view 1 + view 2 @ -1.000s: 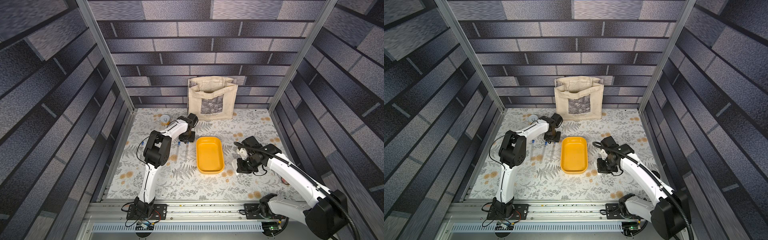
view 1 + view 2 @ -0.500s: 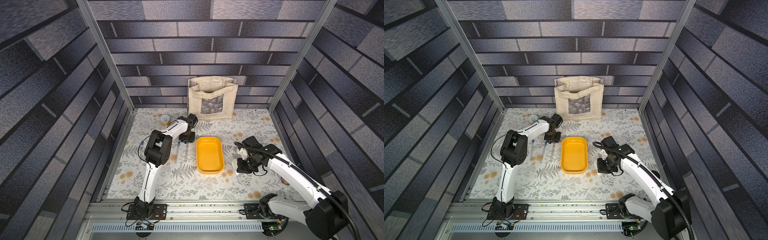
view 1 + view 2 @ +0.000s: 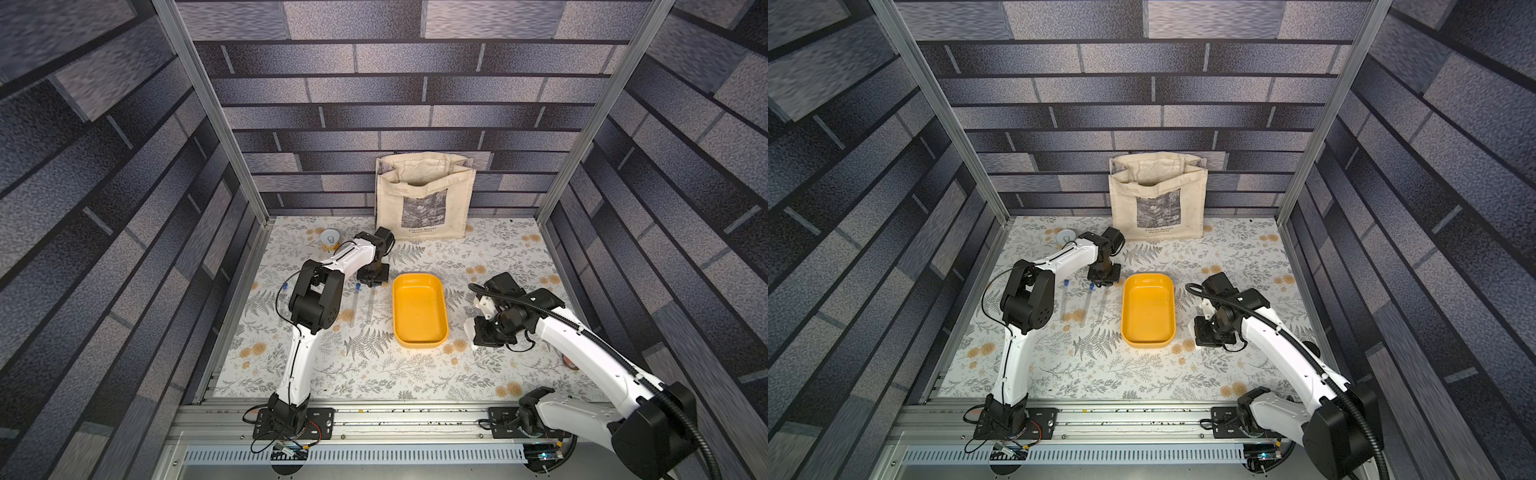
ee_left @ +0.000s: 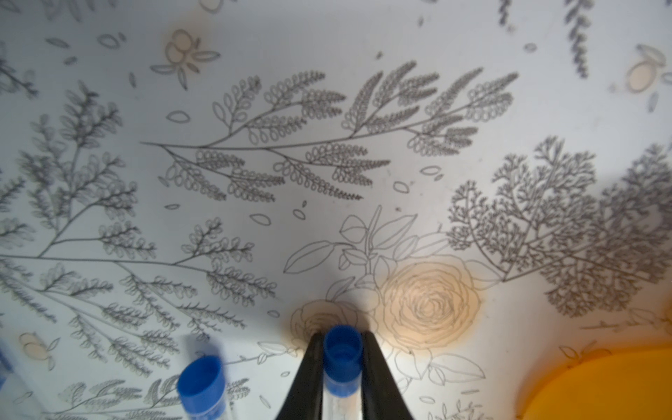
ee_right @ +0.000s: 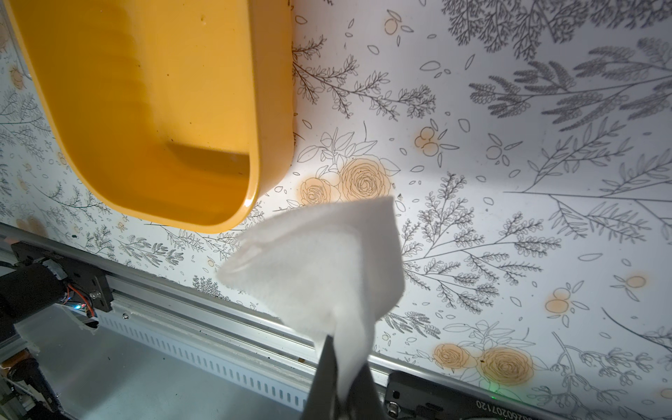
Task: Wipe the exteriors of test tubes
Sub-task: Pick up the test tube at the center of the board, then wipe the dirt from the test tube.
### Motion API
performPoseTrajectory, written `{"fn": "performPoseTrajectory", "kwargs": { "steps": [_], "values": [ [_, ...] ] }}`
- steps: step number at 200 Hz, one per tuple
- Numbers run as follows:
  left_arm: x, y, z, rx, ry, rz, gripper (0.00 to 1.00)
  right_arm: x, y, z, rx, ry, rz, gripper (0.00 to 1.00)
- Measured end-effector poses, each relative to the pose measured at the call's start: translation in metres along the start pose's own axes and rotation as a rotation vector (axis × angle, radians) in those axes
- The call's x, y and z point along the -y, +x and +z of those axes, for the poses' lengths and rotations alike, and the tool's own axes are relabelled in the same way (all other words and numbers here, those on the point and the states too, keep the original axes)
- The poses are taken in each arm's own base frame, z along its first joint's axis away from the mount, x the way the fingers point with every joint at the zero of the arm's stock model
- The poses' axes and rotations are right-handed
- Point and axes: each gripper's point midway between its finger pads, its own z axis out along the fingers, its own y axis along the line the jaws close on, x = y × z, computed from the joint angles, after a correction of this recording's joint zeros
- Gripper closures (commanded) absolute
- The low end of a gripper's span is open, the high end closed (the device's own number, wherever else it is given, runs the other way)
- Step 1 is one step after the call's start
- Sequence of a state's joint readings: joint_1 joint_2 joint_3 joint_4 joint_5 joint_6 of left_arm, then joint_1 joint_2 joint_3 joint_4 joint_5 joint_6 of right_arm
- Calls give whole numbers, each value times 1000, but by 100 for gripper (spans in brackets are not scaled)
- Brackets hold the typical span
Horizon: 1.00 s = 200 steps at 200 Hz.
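Three test tubes lie side by side on the floral mat, left of the yellow tray (image 3: 419, 277). My left gripper (image 3: 372, 283) (image 4: 342, 340) is down on the mat, shut on the tube nearest the tray (image 3: 370, 305) (image 3: 1102, 305), at its blue cap (image 4: 342, 347). The middle tube (image 3: 354, 309) (image 4: 200, 383) lies free beside it, and the third tube (image 3: 283, 301) lies further left. Right of the tray, my right gripper (image 3: 478, 334) (image 5: 342, 363) hangs above the mat, shut on a white folded cloth (image 5: 320, 262) (image 3: 1191, 332).
A cream tote bag (image 3: 424, 195) stands against the back wall. A small round tin (image 3: 329, 240) sits at the back left. The yellow tray's rim (image 5: 272, 109) is close to the cloth. The metal rail (image 3: 374, 419) runs along the front edge.
The left gripper's jaws have closed onto the tube next to the tray. Both arms stay about where they were, and the right gripper keeps the cloth.
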<state>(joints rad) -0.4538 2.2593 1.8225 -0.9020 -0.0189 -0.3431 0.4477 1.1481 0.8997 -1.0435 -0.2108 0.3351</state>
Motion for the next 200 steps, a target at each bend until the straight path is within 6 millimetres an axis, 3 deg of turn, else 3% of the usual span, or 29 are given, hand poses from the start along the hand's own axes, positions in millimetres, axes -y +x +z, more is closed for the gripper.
{"fn": "performPoseTrajectory", "kwargs": {
  "steps": [43, 67, 88, 126, 151, 170, 200],
  "values": [
    [0, 1, -1, -1, 4, 0, 86, -6, 0, 0, -3, -20, -24, 100],
    [-3, 10, -9, -8, 14, 0, 86, -24, -8, -4, 4, -37, -85, 100],
    [-4, 14, -34, 20, 46, -6, 86, -47, -23, -7, 29, -62, -151, 100],
    [3, 12, -103, 143, 159, -7, 87, -99, -52, -9, 96, -129, -287, 100],
    [16, 12, -137, 207, 268, 9, 88, -134, -61, -6, 148, -205, -372, 100],
    [28, 14, -146, 224, 351, 24, 88, -154, -66, -8, 186, -271, -413, 100],
    [52, 23, -141, 202, 477, 49, 88, -174, -68, -6, 220, -355, -464, 100]
  ]
}}
